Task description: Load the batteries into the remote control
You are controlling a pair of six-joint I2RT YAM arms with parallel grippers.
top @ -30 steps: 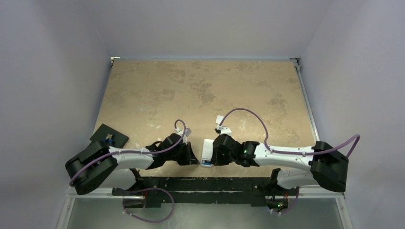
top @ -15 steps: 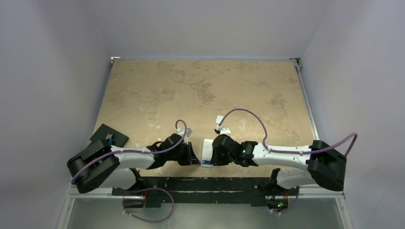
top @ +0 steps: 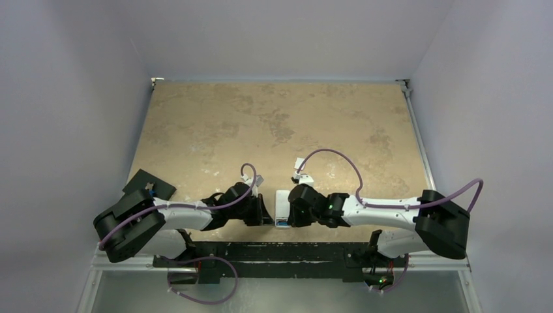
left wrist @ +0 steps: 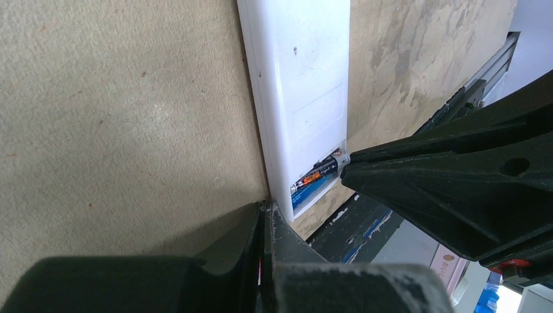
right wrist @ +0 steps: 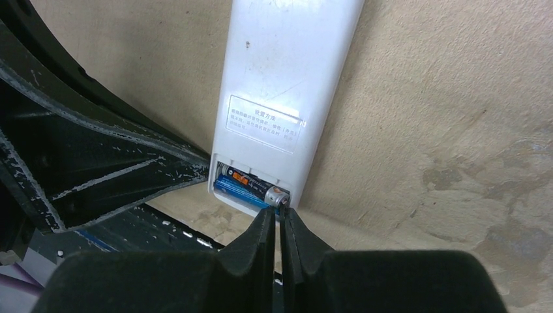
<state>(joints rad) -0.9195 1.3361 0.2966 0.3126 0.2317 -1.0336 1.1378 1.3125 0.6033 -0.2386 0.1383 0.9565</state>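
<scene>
Over the last second the right arm edges leftward, narrowing the gap to the left arm. The right fingers (right wrist: 257, 244), pressed together, now bear on the dark battery's (right wrist: 255, 186) metal end, seemingly seating it. The left fingers (left wrist: 241, 241), also closed, brace the remote control (right wrist: 287, 85), which lies back-up on the surface (right wrist: 424, 98) between the arms. Its compartment is open, with the blue battery (right wrist: 231, 190) beside the dark one.

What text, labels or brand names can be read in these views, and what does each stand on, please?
Back of the remote control: boxed label in small Chinese characters, too blurred to quote.
The batteries: orange and blue print, no legible words.
Pink box at the lower right of the left wrist view: a few letters, too small to read.
</scene>
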